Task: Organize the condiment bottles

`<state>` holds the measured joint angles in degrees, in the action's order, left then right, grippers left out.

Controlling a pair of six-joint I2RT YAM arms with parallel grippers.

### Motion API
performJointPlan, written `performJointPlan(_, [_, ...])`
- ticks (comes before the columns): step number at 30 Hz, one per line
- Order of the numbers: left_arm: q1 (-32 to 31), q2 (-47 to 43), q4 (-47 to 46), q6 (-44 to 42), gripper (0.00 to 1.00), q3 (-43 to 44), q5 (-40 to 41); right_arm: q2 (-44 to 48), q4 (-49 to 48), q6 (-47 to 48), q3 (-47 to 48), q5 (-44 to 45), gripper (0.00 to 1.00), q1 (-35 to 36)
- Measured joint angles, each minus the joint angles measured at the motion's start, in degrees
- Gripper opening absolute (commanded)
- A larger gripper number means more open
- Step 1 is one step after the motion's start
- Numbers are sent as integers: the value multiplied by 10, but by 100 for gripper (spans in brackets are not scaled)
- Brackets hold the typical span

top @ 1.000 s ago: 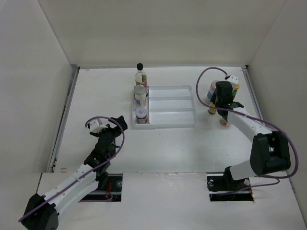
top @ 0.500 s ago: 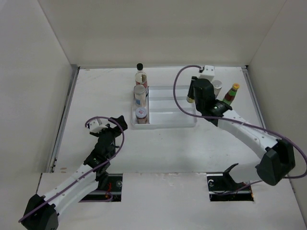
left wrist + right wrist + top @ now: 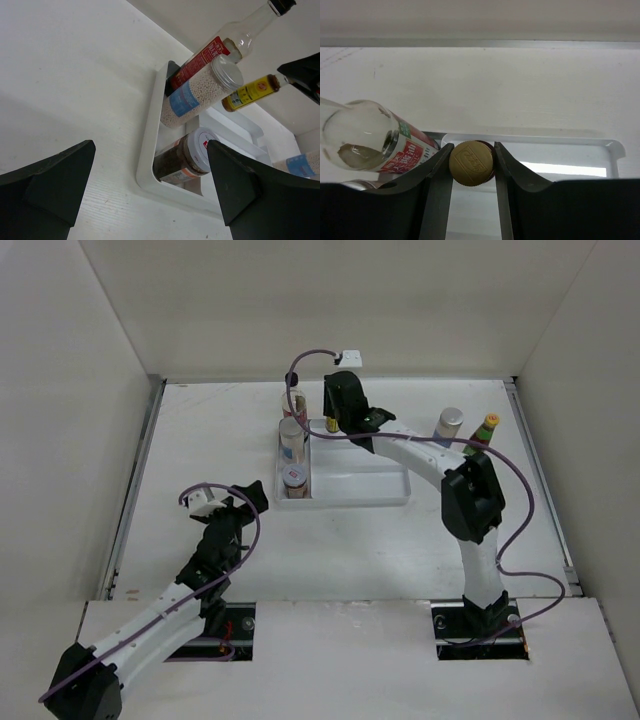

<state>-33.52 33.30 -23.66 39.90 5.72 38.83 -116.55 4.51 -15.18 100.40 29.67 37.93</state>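
The right tool (image 3: 472,150) is clenched on a small dark glass bottle with a yellow cap (image 3: 248,93). It is at the far-left corner of the white divided plastic tray (image 3: 350,503), just beside the tall clear black-capped bottle (image 3: 235,40). The left tool (image 3: 151,150) is released, jaws wide, near the tray's near-left corner.

Three bottles: one tall clear bottle (image 3: 215,50), one small yellow-capped bottle (image 3: 250,91), and one red sauce bottle (image 3: 483,430) near the tabletop's right edge.

Three jars: one bead jar in the tray (image 3: 291,437), one bead jar toward the far right corner (image 3: 449,422), both silver-lidded, and one dark jar (image 3: 294,478) with a white lid.

Six containers in sight altogether.

One white divided tray (image 3: 360,460).

Two pincers: left pincer (image 3: 240,502) and right pincer (image 3: 471,155).
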Motion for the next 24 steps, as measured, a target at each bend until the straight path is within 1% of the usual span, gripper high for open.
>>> performJointPlan(4, [0, 13, -10, 0, 97, -1, -4, -42, 11, 0, 32, -10, 31, 0])
performJointPlan(9, [-3, 25, -16, 0, 97, -2, -9, -57, 14, -2, 37, -13, 33, 0])
performJointPlan(14, [-3, 24, -19, 0, 97, -2, -14, -75, 14, -15, 37, -13, 37, 4])
performJointPlan(15, [-3, 23, -19, 0, 97, -2, -14, -79, 11, -17, 37, -12, 40, 6])
performJointPlan(18, [-3, 17, -19, 0, 97, -2, -15, -82, 5, -27, 37, -12, 55, 11])
performJointPlan(21, [-3, 12, -19, 0, 97, -2, -16, -82, 9, -35, 37, -13, 75, 16])
performJointPlan(22, [-3, 12, -19, 0, 97, -2, -16, -82, 9, -38, 37, -13, 80, 18])
performJointPlan(24, [-3, 11, -19, 0, 97, -2, -16, -77, 10, -38, 34, -12, 86, 20])
